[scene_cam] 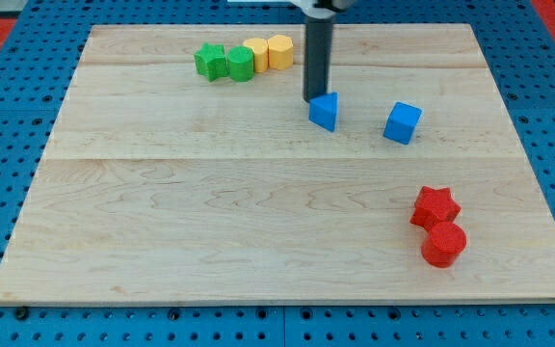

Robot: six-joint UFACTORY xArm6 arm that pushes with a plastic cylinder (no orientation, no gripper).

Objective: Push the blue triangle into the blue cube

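**Desk:** Rod tip (314, 98) poised just behind the blue triangle (325, 111) on the wooden board (210, 241) — is it touching?

**Photographer:** Cannot tell for certain. My tip stands at the triangle's far-left corner, right against it or nearly so. It is a bare rod, so it grasps nothing; it can only shove.

**Desk:** And the target?

**Photographer:** Blue cube (403, 122) sits to the triangle's right and slightly nearer, apart from it, with bare board between them.

**Desk:** So what does a clean push call for?

**Photographer:** In my judgement, the tip is too far behind. A push from there would send the triangle towards the near edge rather than at the cube. Better to bring the tip round to the triangle's left face, a little to the far side, then drive right and slightly near, straight through its middle. Off-centre contact would likely spin it or let it slip past.

**Desk:** Anything in the way?

**Photographer:** No. Green star (209, 61), green block (240, 65) and two yellow blocks (268, 52) cluster far left; red star (435, 206) and red cylinder (443, 244) lie near right, well clear.
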